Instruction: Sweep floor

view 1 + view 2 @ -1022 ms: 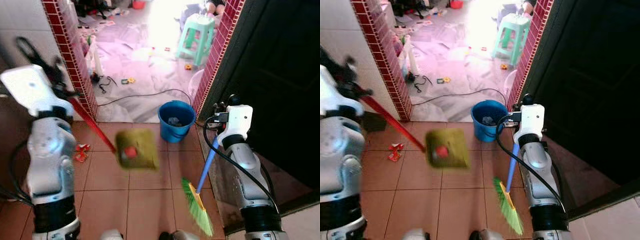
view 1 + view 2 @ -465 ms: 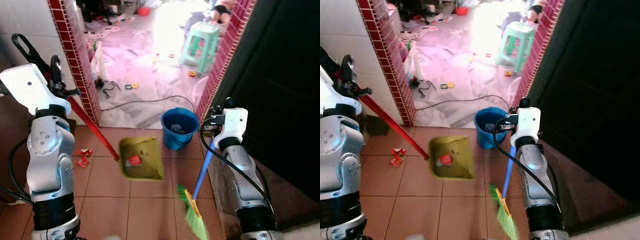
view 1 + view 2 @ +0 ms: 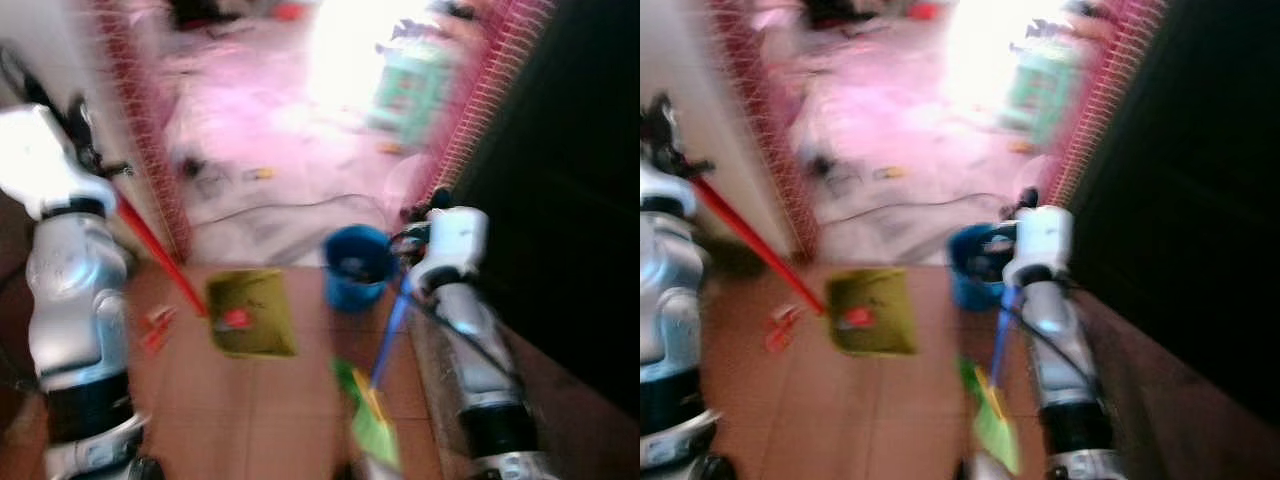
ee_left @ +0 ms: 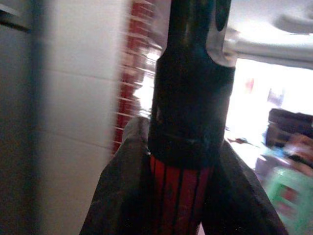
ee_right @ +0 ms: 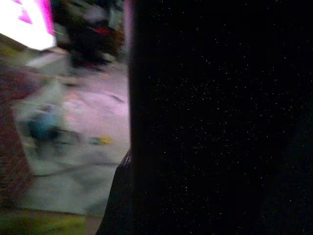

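— Floor (image 3: 250, 400): brown tile, blurred in both eye views. Holds what?
— Green dustpan (image 3: 250, 312) hanging just above it, red scrap (image 3: 237, 318) lying in the pan. More red scraps (image 3: 155, 322) on the tile beside the left arm.
— And the dustpan's handle?
— Red handle (image 3: 155, 250), slanting up from the pan to the left hand (image 4: 183, 196). Seen from the left wrist: black fingers (image 4: 117, 196) closed on either side of the red shaft, under a black cap.
— Broom?
— Blue shaft (image 3: 390, 335) running down from the right hand (image 3: 415, 262), green bristles (image 3: 365, 420) near the tile, tilted. Whether touching, too smeared to say.
— Right hand gripping it?
— Yes, on the blue shaft. Right wrist view mostly black, fingers not made out.
— Anything between the two arms?
— Blue bucket (image 3: 355, 268) at the doorway, just beside the right arm, something dark inside. Beyond it a pale littered floor, a black cable (image 3: 290, 208) across it, a green stool (image 3: 410, 85) farther back, red-tiled edges (image 3: 150, 170) on both sides of the opening.
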Tool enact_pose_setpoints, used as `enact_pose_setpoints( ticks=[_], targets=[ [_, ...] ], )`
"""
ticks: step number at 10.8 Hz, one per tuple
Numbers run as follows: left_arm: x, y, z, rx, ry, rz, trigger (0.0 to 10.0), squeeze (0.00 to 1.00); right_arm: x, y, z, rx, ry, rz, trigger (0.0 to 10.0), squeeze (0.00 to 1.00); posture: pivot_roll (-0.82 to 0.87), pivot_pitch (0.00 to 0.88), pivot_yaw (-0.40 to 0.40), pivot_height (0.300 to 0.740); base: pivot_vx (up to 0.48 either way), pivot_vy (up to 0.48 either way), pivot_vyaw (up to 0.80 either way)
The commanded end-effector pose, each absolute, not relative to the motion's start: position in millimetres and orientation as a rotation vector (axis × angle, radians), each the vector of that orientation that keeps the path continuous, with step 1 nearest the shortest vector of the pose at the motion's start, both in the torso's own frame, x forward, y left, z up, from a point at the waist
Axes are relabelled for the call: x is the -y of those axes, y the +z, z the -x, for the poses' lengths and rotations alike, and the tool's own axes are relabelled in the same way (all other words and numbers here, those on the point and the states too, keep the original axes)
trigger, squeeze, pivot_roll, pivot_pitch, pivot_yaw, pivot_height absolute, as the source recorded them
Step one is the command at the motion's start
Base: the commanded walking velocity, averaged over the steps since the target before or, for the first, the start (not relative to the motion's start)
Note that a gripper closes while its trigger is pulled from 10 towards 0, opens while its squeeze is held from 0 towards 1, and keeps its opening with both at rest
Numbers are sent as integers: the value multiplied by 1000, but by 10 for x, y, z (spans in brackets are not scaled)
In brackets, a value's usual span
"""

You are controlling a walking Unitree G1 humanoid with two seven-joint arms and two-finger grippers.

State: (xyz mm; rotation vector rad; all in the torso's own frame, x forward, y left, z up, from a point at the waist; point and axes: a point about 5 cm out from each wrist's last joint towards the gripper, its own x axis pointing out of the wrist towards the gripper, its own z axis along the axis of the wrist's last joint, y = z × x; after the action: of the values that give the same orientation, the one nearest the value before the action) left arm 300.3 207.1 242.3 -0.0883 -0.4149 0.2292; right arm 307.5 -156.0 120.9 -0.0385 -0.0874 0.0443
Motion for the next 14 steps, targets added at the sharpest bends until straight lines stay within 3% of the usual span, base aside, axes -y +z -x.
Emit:
enact_pose_setpoints(
  ticks=[1,14],
  targets=[
    [-2059,2679,-2960,540,199,137,10000,0,1515,1318,-3117,130,56,65,10000,0,-32,0,-46,740,480,0,0],
    [-2078,2688,-2981,547,216,145,10000,0,1470,1287,-3147,128,66,59,10000,0,-29,0,-44,740,480,0,0]
  ],
)
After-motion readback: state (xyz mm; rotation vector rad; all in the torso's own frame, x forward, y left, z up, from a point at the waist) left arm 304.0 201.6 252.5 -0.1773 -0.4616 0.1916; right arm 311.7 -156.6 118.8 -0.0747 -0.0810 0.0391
